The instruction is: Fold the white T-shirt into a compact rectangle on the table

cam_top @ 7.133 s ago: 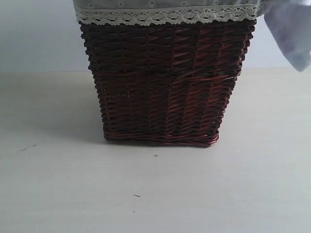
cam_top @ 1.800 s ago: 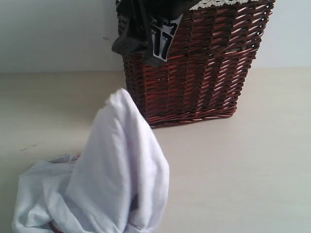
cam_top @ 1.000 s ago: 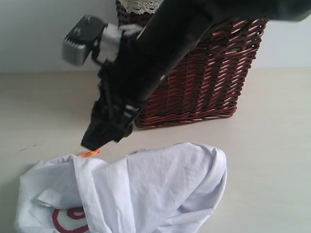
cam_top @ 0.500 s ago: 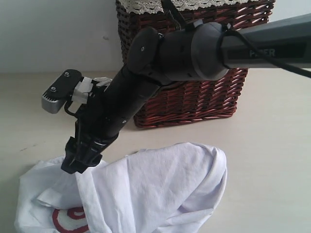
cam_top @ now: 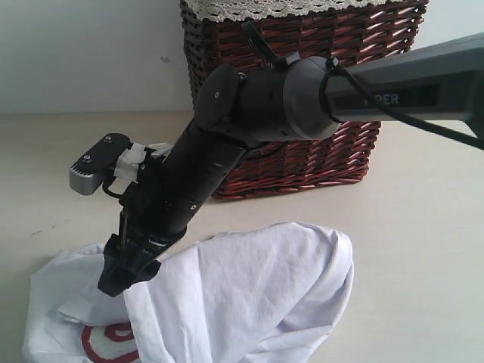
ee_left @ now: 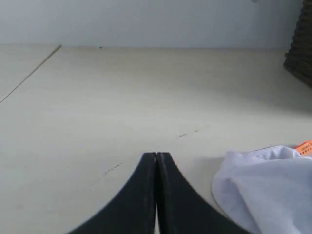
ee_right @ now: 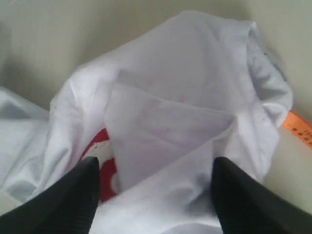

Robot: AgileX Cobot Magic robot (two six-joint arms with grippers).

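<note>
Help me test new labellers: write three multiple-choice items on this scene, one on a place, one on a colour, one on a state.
1. Where is the shirt? A: on the table near the basket. B: hanging in the air. C: on the floor.
2. What colour is the tag? A: green. B: blue. C: orange.
3. How do the right gripper fingers stand? A: shut on the tag. B: open at the shirt. C: shut on nothing.

1 A: it lies crumpled on the table.
2 C: the tag shows orange at the shirt's edge.
3 B: the fingers stand apart, with cloth showing between them.
</note>
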